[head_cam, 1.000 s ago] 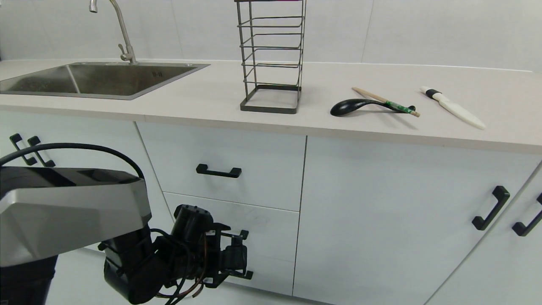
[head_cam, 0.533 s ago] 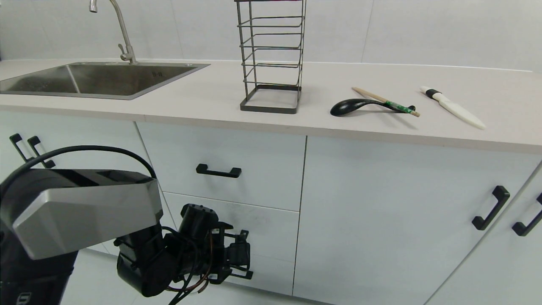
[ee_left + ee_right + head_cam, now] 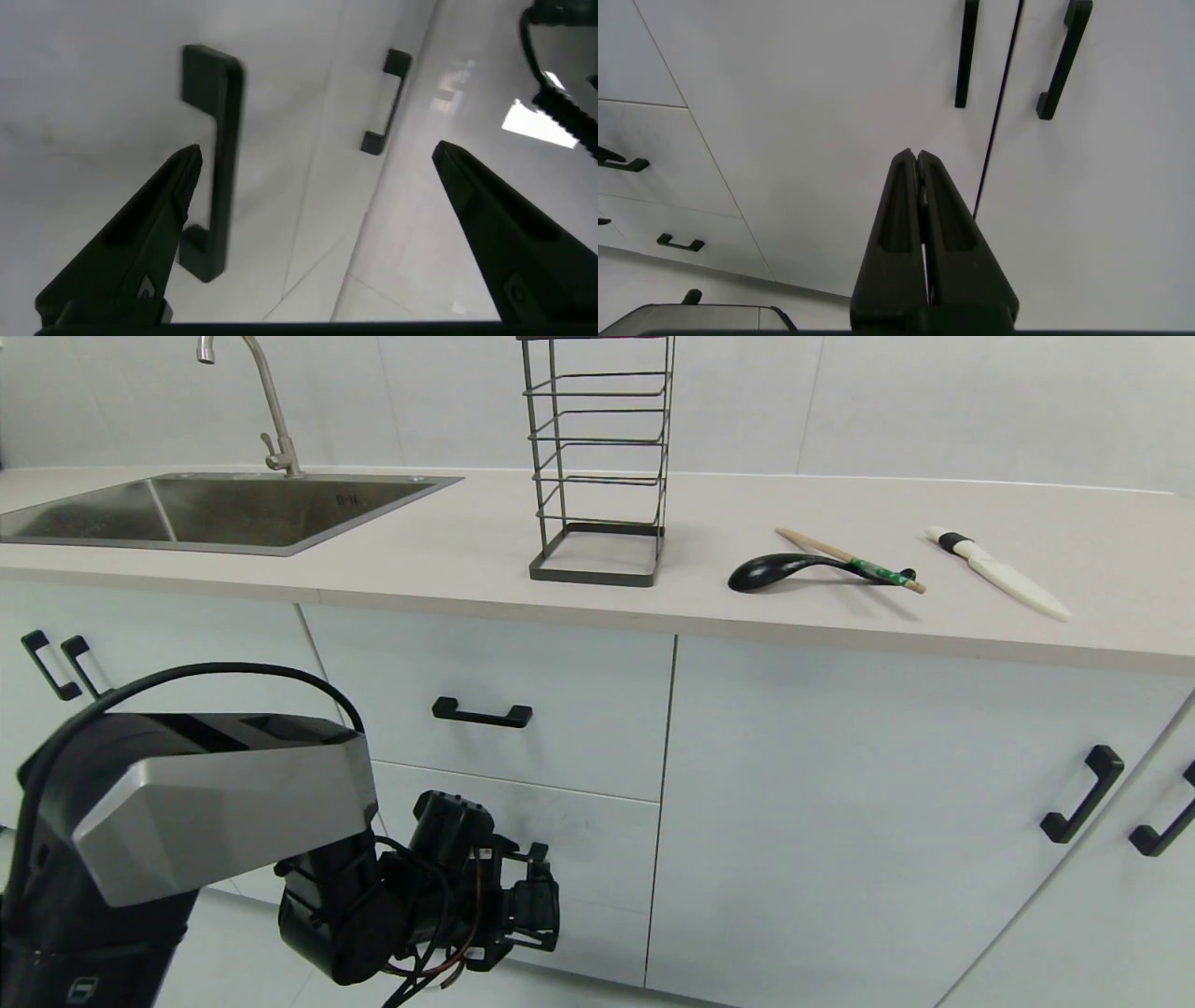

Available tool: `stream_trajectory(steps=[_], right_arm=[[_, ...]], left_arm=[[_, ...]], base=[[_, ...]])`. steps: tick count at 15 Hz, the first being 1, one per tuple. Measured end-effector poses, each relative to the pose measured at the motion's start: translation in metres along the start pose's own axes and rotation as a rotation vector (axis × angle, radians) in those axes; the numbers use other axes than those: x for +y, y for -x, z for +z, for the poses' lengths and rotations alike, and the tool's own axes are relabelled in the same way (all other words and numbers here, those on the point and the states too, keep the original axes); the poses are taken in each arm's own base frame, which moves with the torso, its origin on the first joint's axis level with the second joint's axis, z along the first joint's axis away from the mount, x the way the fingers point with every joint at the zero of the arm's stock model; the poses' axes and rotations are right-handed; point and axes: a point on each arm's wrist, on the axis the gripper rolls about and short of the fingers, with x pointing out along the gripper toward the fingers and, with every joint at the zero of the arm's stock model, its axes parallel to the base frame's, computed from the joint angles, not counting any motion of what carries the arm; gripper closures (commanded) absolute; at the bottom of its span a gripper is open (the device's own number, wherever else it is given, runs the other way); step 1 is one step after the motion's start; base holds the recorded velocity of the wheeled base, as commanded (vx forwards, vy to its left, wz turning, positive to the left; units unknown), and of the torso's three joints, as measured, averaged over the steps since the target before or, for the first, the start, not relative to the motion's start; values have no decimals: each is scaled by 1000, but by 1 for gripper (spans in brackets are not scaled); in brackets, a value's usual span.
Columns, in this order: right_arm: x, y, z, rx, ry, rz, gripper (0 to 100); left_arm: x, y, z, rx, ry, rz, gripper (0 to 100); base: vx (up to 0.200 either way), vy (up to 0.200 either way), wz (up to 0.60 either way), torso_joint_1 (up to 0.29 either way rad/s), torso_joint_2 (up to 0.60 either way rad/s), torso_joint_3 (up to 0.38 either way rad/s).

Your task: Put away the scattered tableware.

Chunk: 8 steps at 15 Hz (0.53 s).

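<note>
- The tableware is found lying loose on the surface (image 3: 448, 555), to the right of the wire rack (image 3: 597, 457): a black ladle (image 3: 780, 569), a wooden chopstick (image 3: 845, 558) resting across the ladle's handle, and a white knife (image 3: 1004, 576) a little apart, farther right.
- The rack stands upright and holds nothing. The lower drawer is judged to be the likely intended store, the open left gripper being close to its handle.
- No item has been collected, and the task is judged to be at its very start.
- The left gripper (image 3: 544, 896) is held low in front of the lower drawer front, well below the surface. Its fingers are spread wide and nothing is held between them.
- In the left wrist view a black drawer handle (image 3: 210, 177) is seen close ahead of the spread fingers. Whether the handle is being aimed at cannot be told.
- The right gripper (image 3: 920, 161) is closed tight with nothing in it and is pointed at plain cabinet doors (image 3: 831, 121). This is judged to be a parked pose.
- The crossed ladle and chopstick are noted as a risk: lifting either one is likely to disturb the other.
- The sink (image 3: 224, 509) lies far to the left, well apart from the tableware.
</note>
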Motion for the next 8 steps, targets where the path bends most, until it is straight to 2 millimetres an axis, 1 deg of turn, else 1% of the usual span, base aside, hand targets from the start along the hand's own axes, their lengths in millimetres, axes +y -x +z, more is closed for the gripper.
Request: stream_trajectory(steps=[5,8], right_arm=[[0,0,0,0,0,0,100],[0,0,0,-1,0,0,100]], left_arm=[[-7,6,0,20,-28,-57,0],[-14,12,-2,36,-24,-93,0]], base=[[0,0,0,0,0,0],[0,0,0,0,0,0]])
